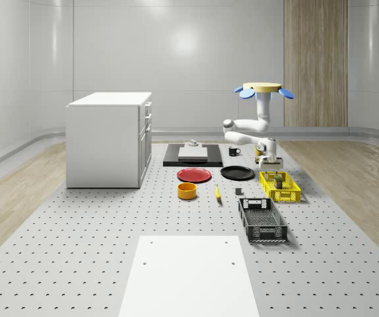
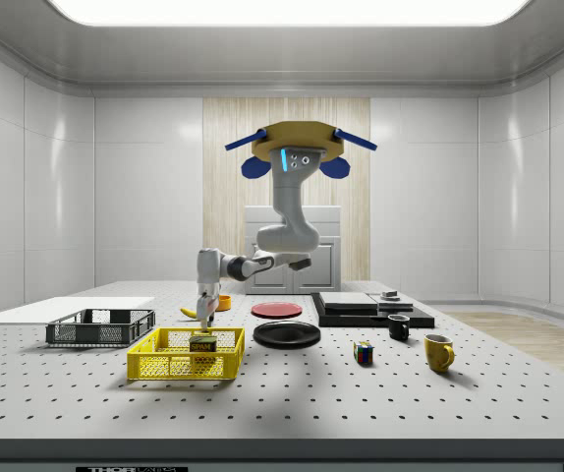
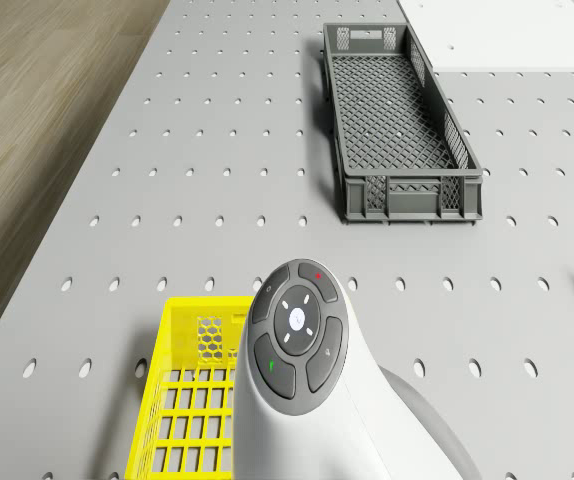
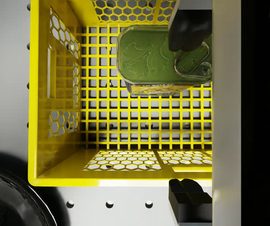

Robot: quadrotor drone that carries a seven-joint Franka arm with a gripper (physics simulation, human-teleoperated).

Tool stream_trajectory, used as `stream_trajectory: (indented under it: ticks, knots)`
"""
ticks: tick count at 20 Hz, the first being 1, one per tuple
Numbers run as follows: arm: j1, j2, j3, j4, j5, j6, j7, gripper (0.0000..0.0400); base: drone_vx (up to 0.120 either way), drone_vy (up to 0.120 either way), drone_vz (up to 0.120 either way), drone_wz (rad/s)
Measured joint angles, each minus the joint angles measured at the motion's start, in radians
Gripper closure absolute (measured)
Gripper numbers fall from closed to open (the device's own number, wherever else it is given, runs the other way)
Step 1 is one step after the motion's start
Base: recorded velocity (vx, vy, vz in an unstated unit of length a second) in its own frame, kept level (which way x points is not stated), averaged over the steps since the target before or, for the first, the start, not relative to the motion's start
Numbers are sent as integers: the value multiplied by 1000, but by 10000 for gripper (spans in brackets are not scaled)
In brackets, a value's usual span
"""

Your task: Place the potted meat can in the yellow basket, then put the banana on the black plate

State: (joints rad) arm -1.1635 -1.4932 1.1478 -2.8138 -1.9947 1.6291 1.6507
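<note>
Drone (image 2: 292, 149) hovering over desk (image 1: 77, 251), tool (image 4: 186, 113) spread above yellow basket (image 4: 55, 160), potted meat can (image 4: 149, 56) inside, black plate (image 1: 237, 173) at basket's 10 o'clock, banana (image 1: 217, 192) beside orange bowl (image 1: 187, 191)

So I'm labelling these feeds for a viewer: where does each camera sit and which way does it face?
Whole-scene view: high, off the robot, looking down the table; whole drone hovering over the yellow basket.
Side view: table height, facing the basket; drone, arm.
Drone view: on the drone, looking forward and down; arm link above the basket, grey crate beyond.
Wrist view: straight down into the basket; fingers, potted meat can.
All four share the basket.
</note>
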Motion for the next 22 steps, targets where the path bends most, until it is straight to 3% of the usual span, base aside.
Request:
stream_trajectory:
  ticks: [8, 13, 22]
  knots:
    - [1, 3, -1, 0, -1, -3, -1, 0, 0, -120, 0, 0]
    - [2, 4, -1, 0, -2, -4, -2, 0, 112, -120, 0, 0]
    - [3, 7, -1, -1, -3, -6, -3, 0, 0, -120, 0, 0]
